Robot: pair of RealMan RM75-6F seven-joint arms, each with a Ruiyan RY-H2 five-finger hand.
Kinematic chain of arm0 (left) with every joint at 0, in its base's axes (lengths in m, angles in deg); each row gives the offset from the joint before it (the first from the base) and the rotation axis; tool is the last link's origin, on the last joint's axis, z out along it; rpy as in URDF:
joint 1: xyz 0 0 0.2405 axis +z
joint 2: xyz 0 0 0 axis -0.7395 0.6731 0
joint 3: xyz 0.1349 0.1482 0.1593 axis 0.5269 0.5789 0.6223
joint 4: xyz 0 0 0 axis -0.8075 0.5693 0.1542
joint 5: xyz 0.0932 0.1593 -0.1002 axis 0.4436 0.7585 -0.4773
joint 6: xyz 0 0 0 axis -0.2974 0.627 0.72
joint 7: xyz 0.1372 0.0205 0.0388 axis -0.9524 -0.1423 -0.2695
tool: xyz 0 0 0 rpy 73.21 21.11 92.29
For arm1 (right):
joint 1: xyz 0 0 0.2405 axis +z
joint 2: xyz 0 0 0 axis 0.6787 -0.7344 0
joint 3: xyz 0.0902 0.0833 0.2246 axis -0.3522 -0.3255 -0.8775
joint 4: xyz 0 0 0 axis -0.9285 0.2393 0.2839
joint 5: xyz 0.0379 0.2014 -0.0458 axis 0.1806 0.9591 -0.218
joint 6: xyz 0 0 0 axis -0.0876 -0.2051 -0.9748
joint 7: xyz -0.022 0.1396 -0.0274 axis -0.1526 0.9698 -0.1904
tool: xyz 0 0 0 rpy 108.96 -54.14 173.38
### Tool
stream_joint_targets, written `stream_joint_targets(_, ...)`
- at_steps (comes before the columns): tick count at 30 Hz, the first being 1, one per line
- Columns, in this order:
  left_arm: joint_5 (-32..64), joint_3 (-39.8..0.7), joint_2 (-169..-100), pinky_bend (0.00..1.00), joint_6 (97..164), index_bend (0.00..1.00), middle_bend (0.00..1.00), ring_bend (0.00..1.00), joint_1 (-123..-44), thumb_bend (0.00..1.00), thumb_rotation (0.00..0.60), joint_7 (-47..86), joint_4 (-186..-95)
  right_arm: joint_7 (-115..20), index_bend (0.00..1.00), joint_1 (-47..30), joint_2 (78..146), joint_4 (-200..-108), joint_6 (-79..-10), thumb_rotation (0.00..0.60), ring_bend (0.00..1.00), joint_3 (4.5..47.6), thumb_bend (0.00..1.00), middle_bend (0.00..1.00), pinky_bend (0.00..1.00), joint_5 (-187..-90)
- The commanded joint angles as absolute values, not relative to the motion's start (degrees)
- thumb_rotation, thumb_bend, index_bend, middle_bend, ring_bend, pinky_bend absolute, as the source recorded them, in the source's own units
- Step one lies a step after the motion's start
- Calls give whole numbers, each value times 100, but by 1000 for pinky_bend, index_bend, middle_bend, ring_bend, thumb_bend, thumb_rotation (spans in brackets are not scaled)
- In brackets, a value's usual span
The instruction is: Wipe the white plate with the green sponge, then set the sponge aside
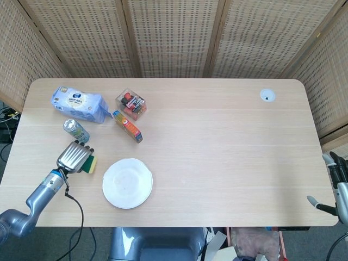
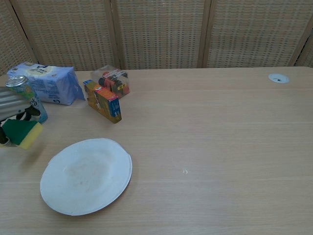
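The white plate point(image 1: 128, 183) point(image 2: 86, 175) lies bare near the table's front left. To its left my left hand point(image 1: 74, 156) point(image 2: 11, 105) grips the green and yellow sponge point(image 1: 90, 163) point(image 2: 21, 133), held just above the table beside the drink can. In the chest view the hand is cut off by the left frame edge. My right hand point(image 1: 338, 185) shows only partly at the right edge of the head view, off the table, its fingers unclear.
A drink can point(image 1: 76, 130) point(image 2: 27, 100) stands just behind the left hand. A blue tissue pack point(image 1: 79, 104), a clear box of small items point(image 1: 131, 103) and an orange carton point(image 1: 128, 126) sit at the back left. A white grommet point(image 1: 267, 96) is at the back right.
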State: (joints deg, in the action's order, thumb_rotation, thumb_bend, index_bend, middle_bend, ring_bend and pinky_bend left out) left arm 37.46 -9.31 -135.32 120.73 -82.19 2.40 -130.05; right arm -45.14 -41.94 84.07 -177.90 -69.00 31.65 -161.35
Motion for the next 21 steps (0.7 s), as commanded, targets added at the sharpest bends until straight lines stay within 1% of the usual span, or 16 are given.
stream_joint_targets(1,3591,-910,-13655,370,11946,602,499,429,-8133,211,600,182,-12792,-4512,0,-4188,8399,-17798,-6876,600,0,3178,0,0,0,-16141)
stream_joint_targets(2,3539,-925,-13661,324,11889,470,384,367,-8131,96,600,182,-12794,-4493,0,-4187,8391,-17804,-6867,600,0,3187,0,0,0,-16153)
stream_joint_targets(3,3498,-938,-13658,284,11852,365,292,305,-8127,42,600,186,-12809,-4467,0,-4189,8381,-17809,-6867,600,0,3192,0,0,0,-16165)
stream_joint_targets(4,3475,-947,-13652,220,11835,209,160,200,-8124,3,600,186,-12822,-4453,0,-4191,8374,-17809,-6869,600,0,3194,0,0,0,-16171)
stream_joint_targets(5,3439,-963,-13639,178,11820,123,91,135,-8111,0,600,210,-12859,-4436,0,-4195,8367,-17809,-6878,600,0,3194,0,0,0,-16176)
stream_joint_targets(6,3406,-984,-13613,113,11827,33,22,50,-8088,0,600,290,-12925,-4425,0,-4201,8360,-17805,-6898,600,0,3185,0,0,0,-16171)
stream_joint_targets(7,3406,-992,-13564,79,11855,6,3,19,-8065,0,600,373,-13002,-4410,0,-4207,8357,-17797,-6906,600,0,3185,0,0,0,-16168)
stream_joint_targets(8,3418,-996,-13522,50,11885,0,0,3,-8050,0,600,421,-13058,-4395,0,-4209,8355,-17791,-6907,600,0,3187,0,0,0,-16170)
stream_joint_targets(11,3428,-1082,-13310,17,12153,0,0,0,-7948,0,600,641,-13410,-4362,0,-4212,8343,-17783,-6911,600,0,3189,0,0,0,-16180)
stream_joint_targets(18,3595,-1207,-12378,0,13168,0,0,0,-7472,0,600,1271,-14926,-4350,0,-4238,8343,-17776,-6985,600,0,3198,0,0,0,-16241)
stream_joint_targets(19,3643,-1210,-12130,0,13488,0,0,0,-7289,0,600,1439,-15333,-4363,0,-4248,8348,-17773,-7008,600,0,3204,0,0,0,-16259)
stream_joint_targets(21,3715,-1182,-11878,0,13774,0,0,0,-7107,0,600,1534,-15720,-4374,0,-4257,8357,-17774,-7035,600,0,3208,0,0,0,-16283)
